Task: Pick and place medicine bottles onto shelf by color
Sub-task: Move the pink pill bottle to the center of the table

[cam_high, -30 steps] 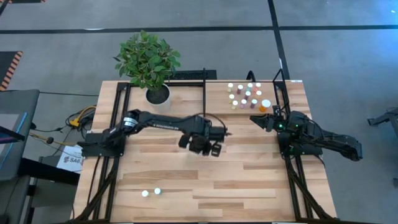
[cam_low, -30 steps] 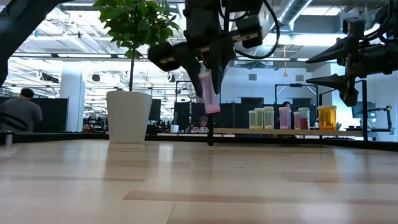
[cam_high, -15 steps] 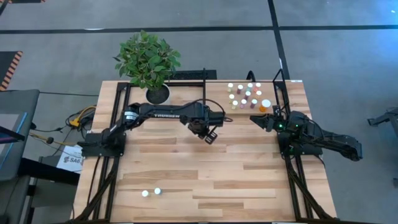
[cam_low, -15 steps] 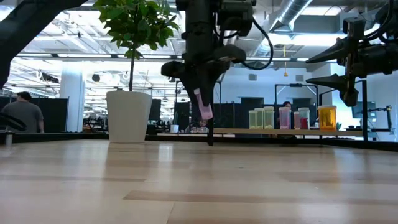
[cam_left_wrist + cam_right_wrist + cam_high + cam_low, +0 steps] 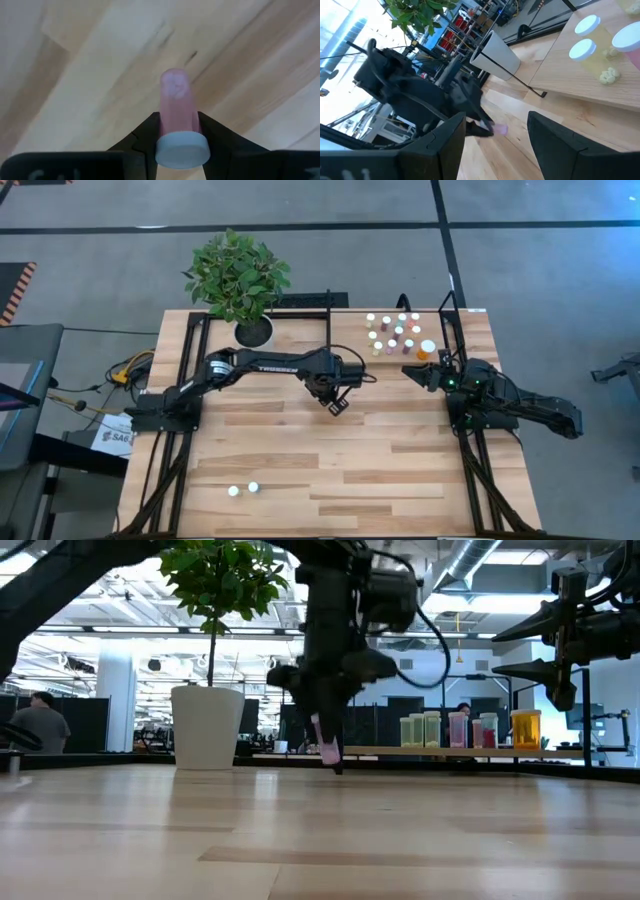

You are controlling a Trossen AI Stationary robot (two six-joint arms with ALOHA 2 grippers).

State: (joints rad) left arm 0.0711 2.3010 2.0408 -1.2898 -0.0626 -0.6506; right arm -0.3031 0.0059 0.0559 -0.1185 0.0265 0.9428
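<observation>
On my left I see two loose bottles [image 5: 243,489] standing on the table [image 5: 400,480] near its front edge, well apart from everything else. Behind them, at the back left, the white plant pot [image 5: 208,727] with its leafy plant [image 5: 237,275] stands just beside the left arm's reach. My left gripper [image 5: 336,404] hangs low over the middle of the table, fingers [image 5: 212,137] clamped on a pink bottle [image 5: 176,102], white cap up between them, its bottom close to the wood. Further right, the shelf [image 5: 455,352] holds a cluster of white-capped bottles [image 5: 395,332], with a larger orange bottle [image 5: 525,728] at its right end. My right gripper [image 5: 420,375] waits beside the shelf, fingers spread wide, holding nothing.
</observation>
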